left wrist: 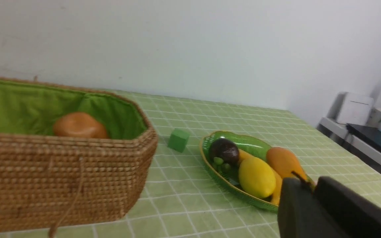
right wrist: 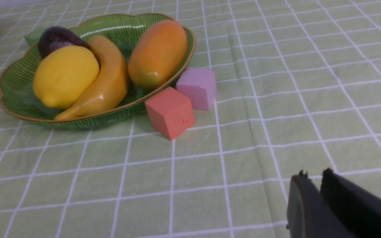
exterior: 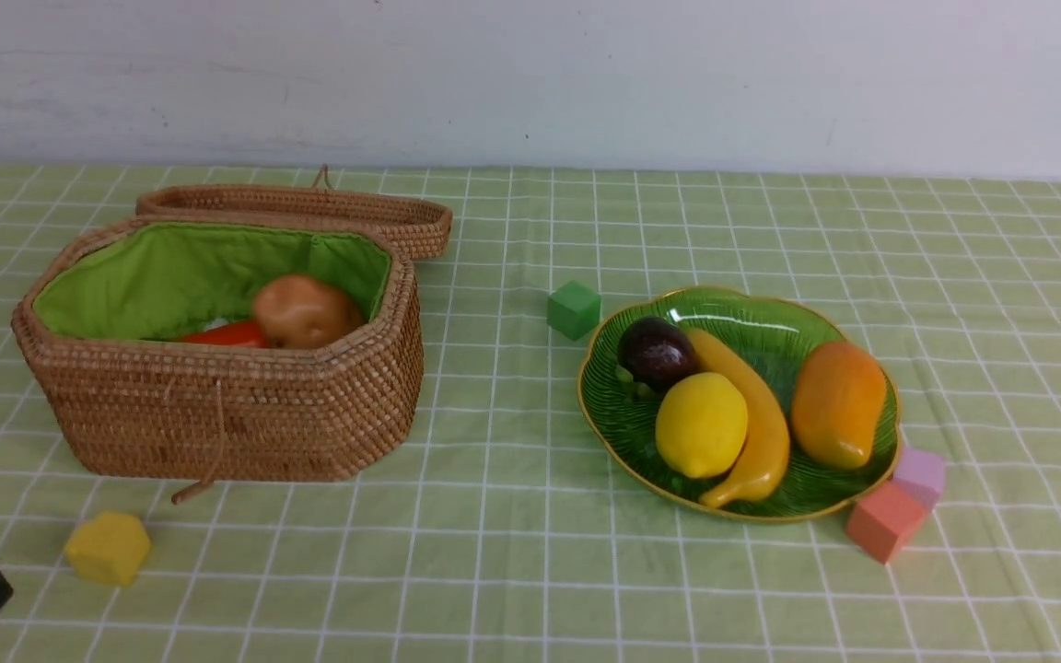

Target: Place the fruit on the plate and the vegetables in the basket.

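Observation:
The green plate [exterior: 752, 311] lies right of centre and holds the fruit: a lemon [exterior: 701, 424], a banana [exterior: 756, 433], a mango [exterior: 837, 403] and a dark mangosteen [exterior: 657, 353]. At the left stands the wicker basket [exterior: 217, 414], its lid [exterior: 309, 207] folded back. Inside it a potato [exterior: 303, 311] and an orange-red carrot [exterior: 228, 333] show; the rest of its inside is hidden by the wall. My left gripper [left wrist: 311, 181] hovers near the table's front left, shut and empty. Over bare cloth right of the plate, my right gripper [right wrist: 313, 174] is shut and empty too.
A green block [exterior: 574, 309] sits between basket and plate. A yellow block [exterior: 108, 548] lies in front of the basket. A salmon block [exterior: 882, 520] and a pink block [exterior: 920, 474] touch the plate's front right rim. A side shelf [left wrist: 356, 132] stands beyond the table's right edge.

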Robot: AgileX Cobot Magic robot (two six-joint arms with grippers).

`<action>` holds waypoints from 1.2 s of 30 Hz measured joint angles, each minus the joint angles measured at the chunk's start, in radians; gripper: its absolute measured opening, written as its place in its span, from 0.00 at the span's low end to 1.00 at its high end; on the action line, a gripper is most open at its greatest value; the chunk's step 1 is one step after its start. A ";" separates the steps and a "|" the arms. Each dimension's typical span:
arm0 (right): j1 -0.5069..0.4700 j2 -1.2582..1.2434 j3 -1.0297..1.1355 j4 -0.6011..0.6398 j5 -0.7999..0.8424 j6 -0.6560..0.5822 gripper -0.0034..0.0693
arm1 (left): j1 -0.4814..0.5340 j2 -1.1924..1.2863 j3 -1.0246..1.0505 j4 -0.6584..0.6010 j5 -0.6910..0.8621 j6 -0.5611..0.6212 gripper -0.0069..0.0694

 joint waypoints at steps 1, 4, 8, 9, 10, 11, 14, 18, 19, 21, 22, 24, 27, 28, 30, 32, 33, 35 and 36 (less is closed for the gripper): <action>0.000 0.000 0.000 0.000 0.000 0.000 0.16 | 0.057 0.000 0.003 -0.056 -0.001 0.054 0.08; 0.000 0.000 0.000 0.000 0.000 0.000 0.17 | 0.176 -0.013 0.030 -0.168 -0.007 0.217 0.07; 0.000 0.000 0.000 0.000 0.000 0.000 0.18 | 0.309 -0.072 0.107 -0.272 -0.068 0.390 0.07; 0.000 0.000 0.000 0.000 0.000 0.000 0.18 | 0.341 -0.080 0.133 -0.297 -0.094 0.420 0.07; 0.000 0.000 0.000 0.000 0.000 0.000 0.18 | 0.353 -0.080 0.144 -0.307 -0.101 0.430 0.07; 0.000 0.000 0.000 0.000 0.000 0.000 0.18 | 0.404 -0.081 0.185 -0.337 -0.129 0.458 0.07; 0.000 0.000 0.000 0.000 0.000 0.000 0.18 | 0.465 -0.081 0.272 -0.386 -0.116 0.469 0.07; 0.000 0.000 0.000 0.000 0.000 0.000 0.19 | 0.471 -0.081 0.285 -0.388 0.045 0.466 0.07; 0.000 0.000 0.000 0.000 0.000 0.000 0.19 | 0.471 -0.081 0.287 -0.387 0.093 0.466 0.07; 0.000 0.000 0.000 0.000 0.000 0.000 0.20 | 0.471 -0.081 0.287 -0.389 0.128 0.466 0.07; 0.000 0.000 0.000 0.000 0.000 0.000 0.20 | 0.471 -0.081 0.287 -0.391 0.129 0.466 0.07; 0.000 0.000 0.000 0.000 0.000 0.000 0.20 | 0.471 -0.081 0.287 -0.397 0.125 0.466 0.07; 0.000 0.000 0.000 0.001 0.000 0.000 0.21 | 0.471 -0.081 0.287 -0.399 0.124 0.466 0.07; 0.000 0.000 0.000 0.001 0.000 0.000 0.21 | 0.471 -0.081 0.287 -0.399 0.124 0.466 0.07; 0.000 0.000 0.000 0.001 0.000 0.000 0.21 | 0.472 -0.081 0.287 -0.399 0.124 0.466 0.07; 0.000 0.000 0.000 0.001 0.000 0.000 0.21 | 0.472 -0.081 0.287 -0.399 0.124 0.466 0.07; 0.000 0.000 0.000 0.001 0.000 0.000 0.21 | 0.472 -0.081 0.287 -0.399 0.124 0.466 0.07; 0.000 0.000 0.000 0.001 0.000 0.000 0.22 | 0.472 -0.081 0.287 -0.399 0.124 0.466 0.07; 0.000 0.000 0.000 0.001 0.000 0.000 0.22 | 0.472 -0.081 0.287 -0.399 0.124 0.466 0.07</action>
